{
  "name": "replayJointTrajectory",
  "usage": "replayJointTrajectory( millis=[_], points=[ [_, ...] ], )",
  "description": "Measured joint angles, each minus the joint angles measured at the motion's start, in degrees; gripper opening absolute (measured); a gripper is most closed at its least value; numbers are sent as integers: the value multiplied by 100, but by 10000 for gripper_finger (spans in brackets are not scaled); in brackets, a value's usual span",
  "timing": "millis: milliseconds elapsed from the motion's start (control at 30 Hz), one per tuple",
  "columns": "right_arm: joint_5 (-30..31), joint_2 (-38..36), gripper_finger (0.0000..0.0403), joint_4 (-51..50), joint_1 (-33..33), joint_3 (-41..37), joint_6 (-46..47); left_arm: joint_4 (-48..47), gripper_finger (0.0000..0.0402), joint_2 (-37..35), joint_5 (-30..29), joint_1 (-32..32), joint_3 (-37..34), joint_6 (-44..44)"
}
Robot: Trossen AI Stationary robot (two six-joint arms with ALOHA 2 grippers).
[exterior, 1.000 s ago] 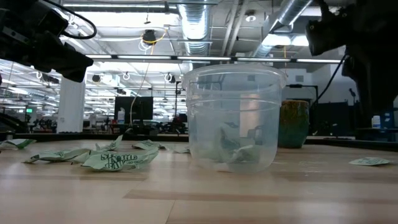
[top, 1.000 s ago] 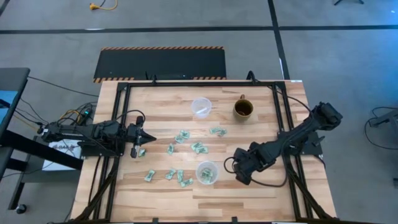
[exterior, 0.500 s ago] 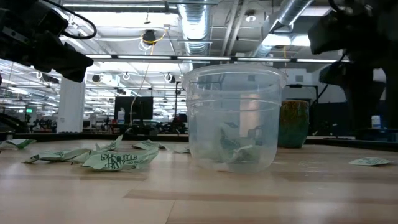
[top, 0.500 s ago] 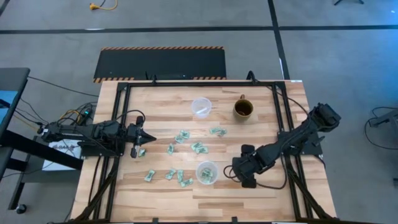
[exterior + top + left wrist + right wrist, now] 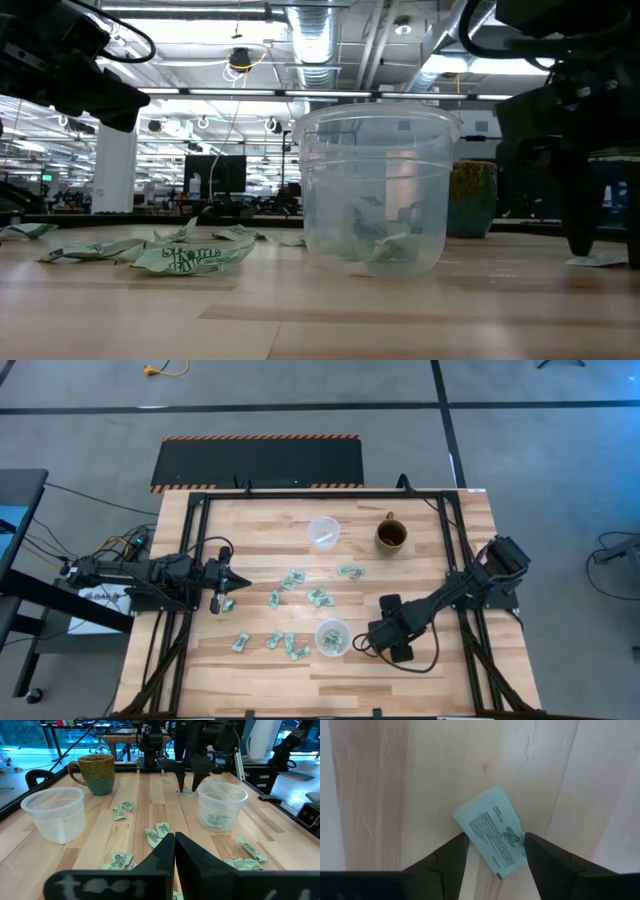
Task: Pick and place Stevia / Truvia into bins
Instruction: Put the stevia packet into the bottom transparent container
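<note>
Right gripper (image 5: 492, 851) fingers spread astride a packet (image 5: 492, 836) on the table beside the near cup (image 5: 333, 637), which holds a few; about ten loose. Left gripper (image 5: 222, 601) pressed together, idle

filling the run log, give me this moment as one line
right gripper: open, straddling packet beside near cup | left gripper: shut, idle at table's left | grasp: not yet

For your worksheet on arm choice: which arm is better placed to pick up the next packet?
Right. Its end effector is open, straddling a packet beside the near cup; the left end effector waits shut at the table's edge.
</note>
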Motion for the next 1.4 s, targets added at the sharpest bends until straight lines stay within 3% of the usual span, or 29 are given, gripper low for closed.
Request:
replayJointTrajectory(
  millis=[233, 600, 700, 933, 1167, 1300, 1400],
  points=[
    [-86, -15, 153, 43, -101, -16, 38, 0, 0, 0, 0, 0, 0, 0],
    [-80, 14, 38, -66, -81, 158, 185, 1, 0, 0, 0, 0, 0, 0],
    [223, 55, 8, -400, -61, 454, 242, 2, 0, 0, 0, 0, 0, 0],
    [770, 34, 3, -1334, 200, 1589, 242, 0, 0, 0, 0, 0, 0, 0],
    [1785, 20, 2, -1930, 493, 2789, -31, 2, 0, 0, 0, 0, 0, 0],
    [2190, 10, 1, -1519, 500, 3244, -580, 2, 0, 0, 0, 0, 0, 0],
    [2066, 9, 1, -695, 369, 3285, -1181, 2, 0, 0, 0, 0, 0, -1]
  ],
)
